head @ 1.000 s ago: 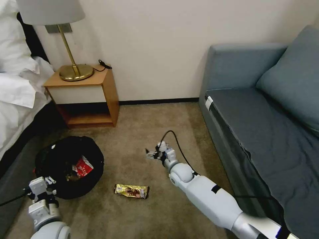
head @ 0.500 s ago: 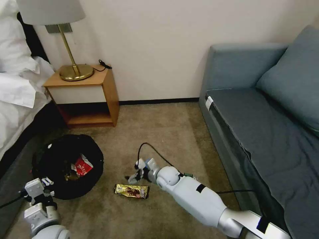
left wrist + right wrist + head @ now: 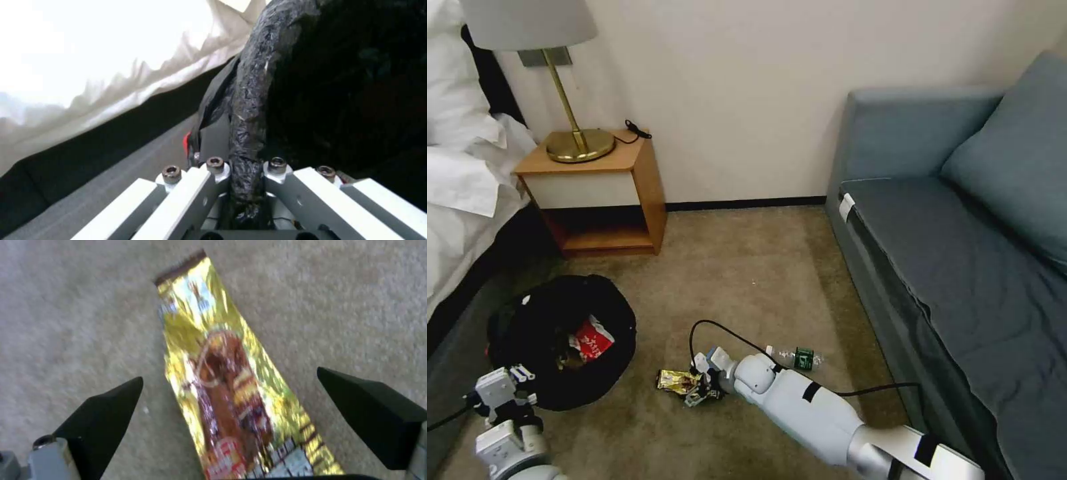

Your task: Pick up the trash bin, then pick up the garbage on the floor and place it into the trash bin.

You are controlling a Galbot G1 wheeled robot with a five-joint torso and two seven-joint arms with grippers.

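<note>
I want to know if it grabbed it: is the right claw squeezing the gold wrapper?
No, the right claw is open, its fingers apart on either side of the gold wrapper.

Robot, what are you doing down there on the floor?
It is tidying litter. The left gripper is clamped on the rim of the trash bin, which already holds a red packet. The right gripper is down at the carpet, open, with its fingers on either side of a gold snack wrapper. A small bottle lies on the carpet beside that arm.
</note>
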